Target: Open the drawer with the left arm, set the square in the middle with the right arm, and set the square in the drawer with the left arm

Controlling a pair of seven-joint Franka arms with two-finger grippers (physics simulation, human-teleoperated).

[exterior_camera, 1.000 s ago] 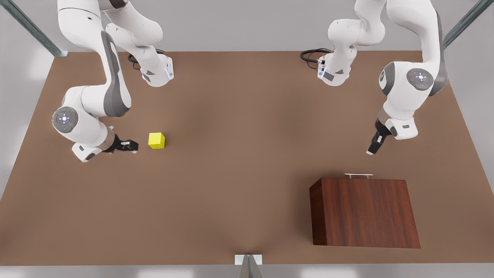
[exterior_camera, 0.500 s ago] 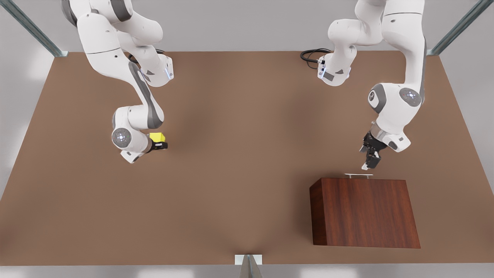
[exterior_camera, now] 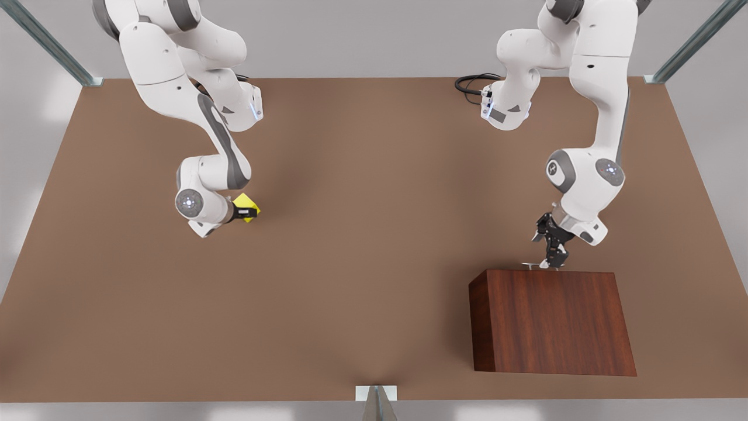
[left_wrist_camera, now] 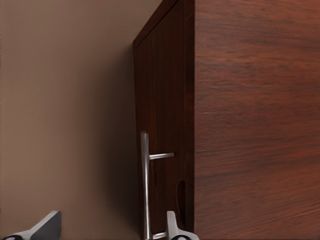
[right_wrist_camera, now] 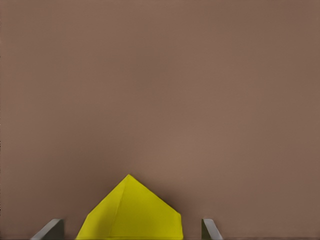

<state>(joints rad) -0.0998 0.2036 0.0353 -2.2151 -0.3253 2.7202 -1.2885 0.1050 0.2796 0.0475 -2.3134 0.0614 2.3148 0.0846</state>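
Yellow is what you see at the right claw (exterior_camera: 250, 211): the square (exterior_camera: 248, 205) sits between its fingers on the front view's left side of the bench (exterior_camera: 362, 245), turned so a corner points away from the wrist. In the right wrist view the square (right_wrist_camera: 131, 212) lies between the two fingertips (right_wrist_camera: 50, 230), with a sliver of bench showing on either side of it, so you cannot tell whether the pads press its faces. In the front view the black fingers overlap the cube closely; whether it rests on the bench you cannot tell either.

Your left claw (exterior_camera: 550, 264) is down at the cabinet (exterior_camera: 552, 321) on the front view's right, its tips at the thin silver bar handle (exterior_camera: 533, 265) along the cabinet's far edge. The left wrist view puts you right against the drawer (left_wrist_camera: 162, 125) front: the handle (left_wrist_camera: 146, 185) stands off the dark reddish-brown wood on a short post, one fingertip (left_wrist_camera: 173, 229) lies just behind the bar by the wood, and the other fingertip (left_wrist_camera: 42, 229) is well out to the side over bare bench. So that claw is spread wide around the bar, not clamped on it. The drawer front sits flush with the cabinet body, closed.

The square and the cabinet are well apart, with open bench between them.
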